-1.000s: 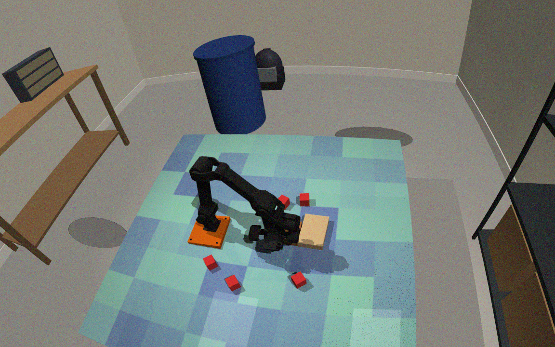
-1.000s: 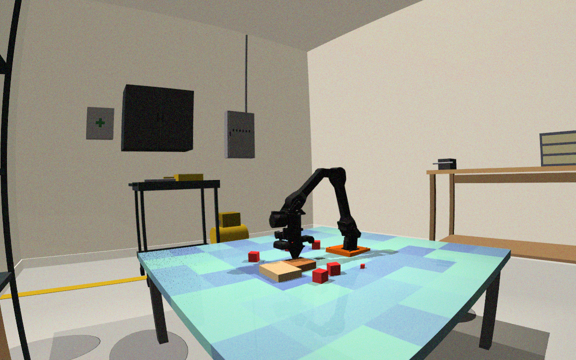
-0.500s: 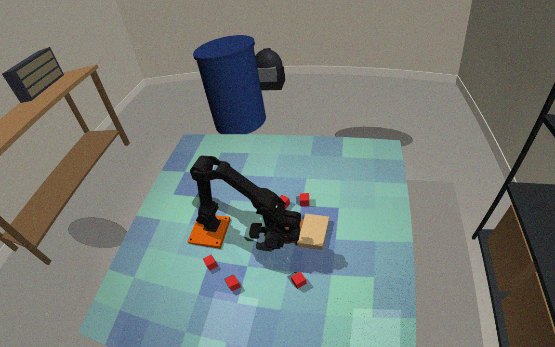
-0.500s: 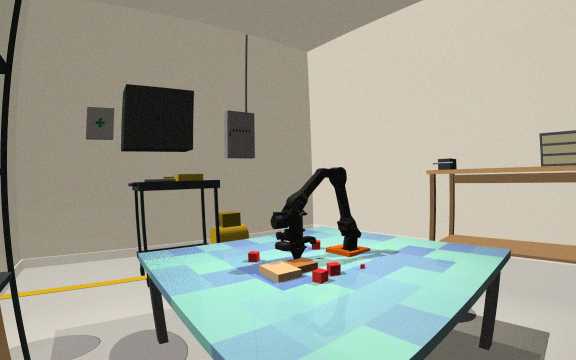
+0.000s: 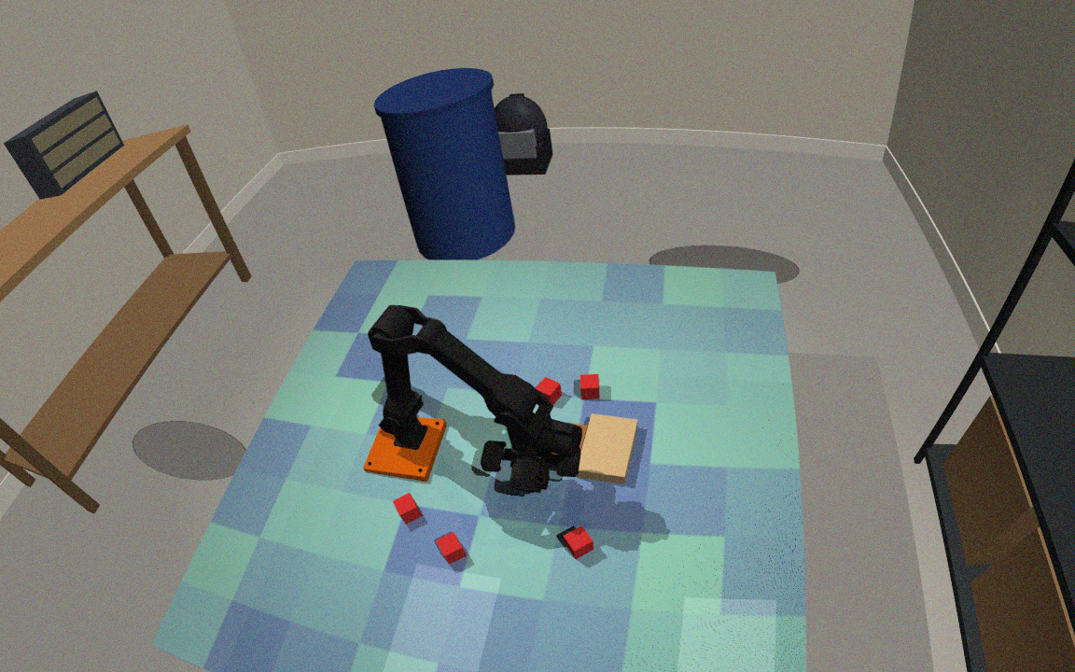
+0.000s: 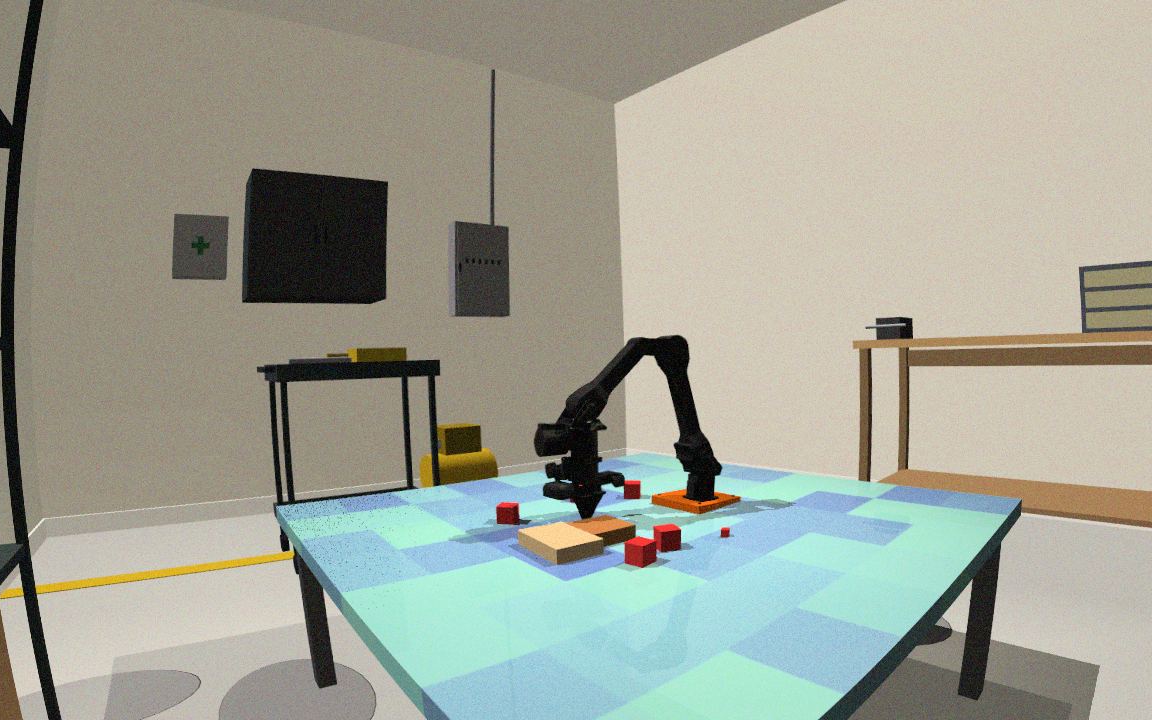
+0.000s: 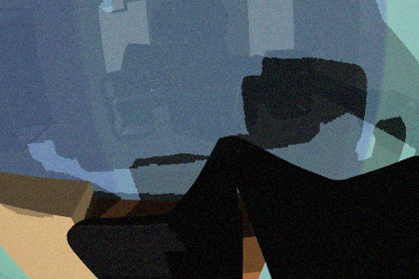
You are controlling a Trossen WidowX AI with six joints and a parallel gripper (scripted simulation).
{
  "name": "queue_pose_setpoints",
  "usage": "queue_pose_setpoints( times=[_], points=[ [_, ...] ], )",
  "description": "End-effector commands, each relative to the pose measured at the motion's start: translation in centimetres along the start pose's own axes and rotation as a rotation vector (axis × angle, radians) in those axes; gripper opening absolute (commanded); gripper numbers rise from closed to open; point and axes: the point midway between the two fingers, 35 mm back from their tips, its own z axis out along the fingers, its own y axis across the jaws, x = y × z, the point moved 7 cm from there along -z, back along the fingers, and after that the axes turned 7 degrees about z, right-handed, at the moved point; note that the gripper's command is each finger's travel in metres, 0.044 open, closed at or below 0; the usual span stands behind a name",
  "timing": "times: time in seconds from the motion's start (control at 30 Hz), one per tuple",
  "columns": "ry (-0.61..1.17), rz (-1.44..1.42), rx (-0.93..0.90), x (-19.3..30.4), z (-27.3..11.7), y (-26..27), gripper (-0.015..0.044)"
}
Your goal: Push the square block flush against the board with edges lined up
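The tan board [image 5: 608,447] [image 6: 559,540] [image 7: 39,237] lies flat on the patterned table. The smaller brown square block [image 6: 611,530] [image 7: 251,250] lies flat along the board's side toward the arm base. The hand hides most of it in the top view. The two look touching or nearly so in the exterior view; the wrist view does not settle whether there is a gap, and how their edges line up is hidden. My gripper [image 6: 586,514] [image 7: 229,146] is shut and empty, pointing down, with its tips low at the block's far edge as seen in the exterior view.
Several red cubes lie around: two [image 5: 548,390] [image 5: 589,385] are beyond the parts in the top view, one [image 5: 578,542] on the near side, and two [image 5: 407,508] [image 5: 450,547] nearer the orange arm base [image 5: 384,462] [image 6: 669,502].
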Motion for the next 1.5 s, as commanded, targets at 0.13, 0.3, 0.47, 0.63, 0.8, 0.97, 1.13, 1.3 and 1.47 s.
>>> queue_pose_setpoints(
  times=[0.13,0.3,0.47,0.63,0.8,0.97,1.13,1.3,1.47],
  points=[
    [-0.001,-0.005,0.001,-1.4,0.0,0.2,0.0000],
    [-0.002,-0.005,0.001,-2.2,0.0,0.3,0.0000],
    [0.000,-0.002,0.000,-1.9,-2.7,0.4,0.0000],
    [-0.002,-0.005,0.001,-1.9,-5.5,0.3,0.0000],
    [-0.002,-0.058,-0.018,-1.6,-5.2,0.6,0.0000],
    [-0.003,-0.231,-0.017,-0.7,-5.3,1.0,0.0000],
    [-0.003,-0.404,-0.017,0.3,-5.3,1.3,0.0000],
    [-0.003,-0.576,-0.017,1.3,-5.4,1.7,0.0000],
    [-0.003,-0.747,-0.017,2.5,-5.4,1.9,0.0000]
  ],
)
